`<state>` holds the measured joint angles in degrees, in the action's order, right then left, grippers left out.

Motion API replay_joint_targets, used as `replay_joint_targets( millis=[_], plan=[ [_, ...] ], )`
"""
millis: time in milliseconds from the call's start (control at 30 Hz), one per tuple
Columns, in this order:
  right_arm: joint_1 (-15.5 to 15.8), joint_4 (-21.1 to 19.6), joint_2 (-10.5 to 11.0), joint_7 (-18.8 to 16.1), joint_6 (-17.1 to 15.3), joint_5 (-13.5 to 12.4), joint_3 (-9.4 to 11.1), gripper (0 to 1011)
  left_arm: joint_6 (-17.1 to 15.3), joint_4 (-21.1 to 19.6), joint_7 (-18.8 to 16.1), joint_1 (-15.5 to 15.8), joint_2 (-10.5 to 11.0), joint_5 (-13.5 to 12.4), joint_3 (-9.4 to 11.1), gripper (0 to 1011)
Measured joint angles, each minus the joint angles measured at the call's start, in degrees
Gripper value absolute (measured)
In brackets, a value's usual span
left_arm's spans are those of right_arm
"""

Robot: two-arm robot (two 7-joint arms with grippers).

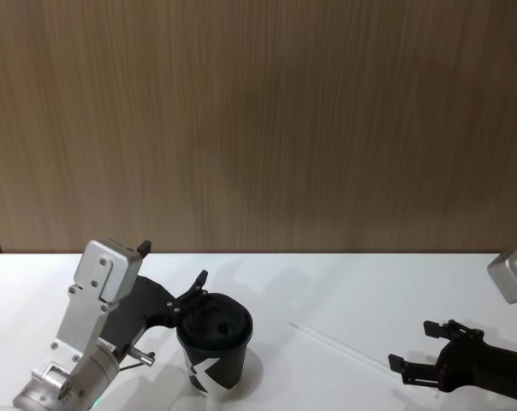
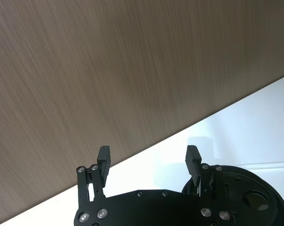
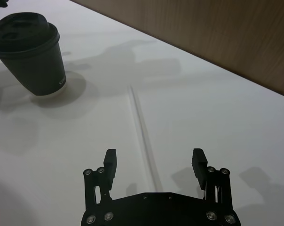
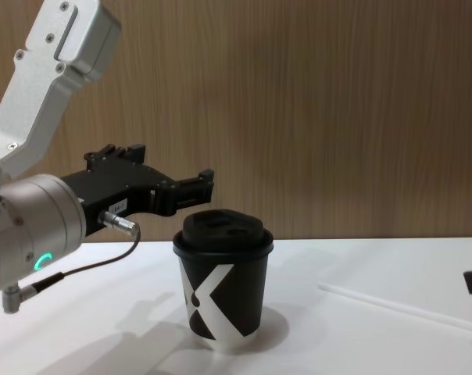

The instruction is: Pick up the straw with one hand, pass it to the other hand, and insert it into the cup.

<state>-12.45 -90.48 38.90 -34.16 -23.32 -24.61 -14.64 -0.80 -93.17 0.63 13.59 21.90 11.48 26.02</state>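
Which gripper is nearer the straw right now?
Right. The right gripper is at one end of the straw, its fingers open to either side of it. The left gripper is open beside the cup, on the side away from the straw.

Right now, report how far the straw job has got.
Nothing is finished. The straw lies flat on the table, to the right of the cup, ungripped. In hand: the right gripper is open, lined up over the straw's near end. The left gripper hovers open beside the cup's lid. Left to do: grasp the straw, pass it across, push it into the lid.
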Motion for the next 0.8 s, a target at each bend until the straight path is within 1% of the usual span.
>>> replay_joint_targets(
  millis=[300, 600, 800],
  plan=[
    [-1.9, 2.55, 0.96, -1.49, -0.19, 0.21, -1.55, 1001, 0.0, 0.0, 0.0, 0.0, 0.0, 0.0, 0.0, 1003],
    [-3.46, 4.9, 1.06, -2.21, 0.12, 0.89, -3.3, 1001, 0.0, 0.0, 0.0, 0.0, 0.0, 0.0, 0.0, 1003],
    [-4.23, 6.01, 0.9, -2.51, 0.47, 1.15, -4.1, 1001, 0.0, 0.0, 0.0, 0.0, 0.0, 0.0, 0.0, 1003]
  ],
)
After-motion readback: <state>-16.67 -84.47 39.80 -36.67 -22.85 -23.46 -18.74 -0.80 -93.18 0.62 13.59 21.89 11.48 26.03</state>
